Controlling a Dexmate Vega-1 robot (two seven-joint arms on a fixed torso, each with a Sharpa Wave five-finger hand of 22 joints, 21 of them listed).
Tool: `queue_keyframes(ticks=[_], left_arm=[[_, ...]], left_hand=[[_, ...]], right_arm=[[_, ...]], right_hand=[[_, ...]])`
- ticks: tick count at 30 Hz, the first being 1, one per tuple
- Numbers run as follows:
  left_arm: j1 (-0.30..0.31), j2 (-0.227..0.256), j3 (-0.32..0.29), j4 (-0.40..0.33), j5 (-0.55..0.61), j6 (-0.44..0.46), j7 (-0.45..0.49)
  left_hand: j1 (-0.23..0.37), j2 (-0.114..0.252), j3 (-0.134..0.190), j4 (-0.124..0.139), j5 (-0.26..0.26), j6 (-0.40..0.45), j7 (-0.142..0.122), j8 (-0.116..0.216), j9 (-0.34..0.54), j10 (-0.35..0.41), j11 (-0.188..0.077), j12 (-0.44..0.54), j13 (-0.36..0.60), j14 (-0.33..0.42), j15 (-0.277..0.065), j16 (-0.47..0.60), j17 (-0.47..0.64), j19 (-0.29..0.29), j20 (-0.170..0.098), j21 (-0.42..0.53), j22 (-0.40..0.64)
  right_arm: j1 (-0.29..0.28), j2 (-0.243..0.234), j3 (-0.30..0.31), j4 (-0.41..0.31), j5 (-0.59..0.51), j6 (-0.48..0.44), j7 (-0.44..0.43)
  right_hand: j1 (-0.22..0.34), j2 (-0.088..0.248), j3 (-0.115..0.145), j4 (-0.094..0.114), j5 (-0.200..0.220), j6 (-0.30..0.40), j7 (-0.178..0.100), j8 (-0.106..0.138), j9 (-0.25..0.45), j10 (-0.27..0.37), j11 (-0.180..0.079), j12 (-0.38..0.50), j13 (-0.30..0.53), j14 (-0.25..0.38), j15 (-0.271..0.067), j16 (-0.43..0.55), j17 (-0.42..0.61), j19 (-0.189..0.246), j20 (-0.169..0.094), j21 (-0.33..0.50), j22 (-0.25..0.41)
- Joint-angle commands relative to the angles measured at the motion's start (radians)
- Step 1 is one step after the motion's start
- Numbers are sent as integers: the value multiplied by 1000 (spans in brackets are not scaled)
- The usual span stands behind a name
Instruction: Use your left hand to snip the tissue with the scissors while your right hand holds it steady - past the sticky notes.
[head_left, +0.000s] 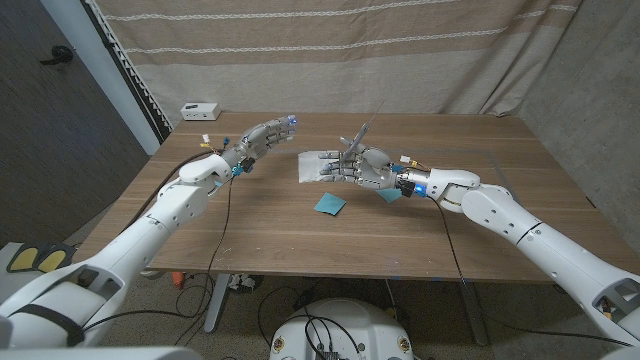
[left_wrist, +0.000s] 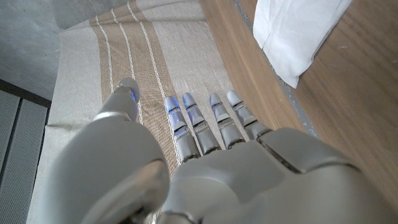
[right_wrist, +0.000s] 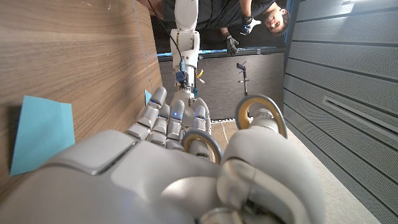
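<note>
Nearest the robot on the wooden desk (head_left: 420, 240), we see the teal sticky notes (head_left: 329, 204) lying flat near the middle, apart from both hands. In the right wrist view the same teal pad (right_wrist: 40, 134) lies on the wood beside the right hand (right_wrist: 155, 174).

Just beyond the pad, the right hand (head_left: 365, 170) holds the scissors (head_left: 362, 135), blades pointing up and away toward the curtain. The right wrist view shows its fingers (right_wrist: 171, 118) reaching out, with the scissors' handle rings (right_wrist: 261, 115) looped around the thumb and a finger.

The white tissue (head_left: 315, 165) lies on the desk beyond the sticky notes, with the right hand at its right edge. We cannot tell whether the hand touches it.

To the left of the tissue, the left hand (head_left: 262, 137) hangs above the desk and holds nothing. Its fingers (left_wrist: 193, 121) reach out straight and side by side, thumb set apart, as the left wrist view shows. In that view a corner of the tissue (left_wrist: 298, 31) lies on the wood, clear of the left hand (left_wrist: 249, 180).

Farther back, a small white box (head_left: 200, 108) sits at the desk's far left corner, and a striped beige curtain (head_left: 400, 50) hangs behind. The right wrist view catches a person (right_wrist: 249, 18) in dark gloves across the room.
</note>
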Motion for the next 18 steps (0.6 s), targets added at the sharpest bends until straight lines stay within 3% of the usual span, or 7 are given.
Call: queue_keyframes(ticks=[1, 10, 12, 14, 18], left_arm=[[-31, 22, 43, 14, 84, -17, 7], [-43, 40, 71, 12, 163, -45, 23], [-43, 46, 79, 7, 202, -68, 44], [-19, 43, 75, -15, 252, -111, 119], [-8, 36, 73, -16, 281, -146, 155]], left_hand=[[-5, -4, -3, -6, -2, -2, 12, 4, 5, -8, 10, 1, 5, -17, -91, -7, 0, 0, -6, -8, -1], [-4, -5, -4, -7, -3, -6, 22, 3, 5, -19, 16, -2, 6, -37, -87, -13, -3, -10, 1, -18, -6], [1, -6, -5, -11, -4, -35, 10, -7, 5, -48, 12, -10, 6, -63, -77, -19, -7, -20, 2, -31, -11], [7, -6, -3, -14, -3, -45, 4, -9, 5, -55, 8, -12, 6, -69, -82, -19, -8, -22, 3, -36, -13], [21, -3, 1, -19, -1, -45, -4, -6, 5, -47, -3, -6, 6, -68, -93, -16, -11, -21, 8, -42, -16]], right_arm=[[-6, -3, 7, 1, 8, -2, 9], [-14, -7, 11, -8, 9, -1, 2], [-14, -8, 10, -8, 9, -1, 3], [-14, -9, 12, -8, 14, -6, 3], [-14, -9, 12, -6, 14, -6, 4]], right_hand=[[-3, -9, -3, 4, -5, -31, 84, -3, 2, -3, 6, 6, 5, 3, 4, -1, 5, -6, 2, 8, 1], [-7, -11, -4, 5, -7, -28, 84, -4, 3, -3, 6, 12, 11, 6, 4, -2, 7, -3, 1, 9, 1], [-8, -11, -4, 5, -8, -26, 84, -5, 3, -3, 7, 14, 13, 9, 3, -1, 7, -3, 1, 9, 0], [-9, -11, -3, 5, -9, -27, 84, -6, 4, -2, 7, 16, 15, 9, 5, -1, 8, -2, 1, 10, 0], [-10, -12, -3, 5, -10, -26, 85, -7, 4, -3, 7, 18, 18, 11, 3, -1, 8, -1, 2, 11, 0]])
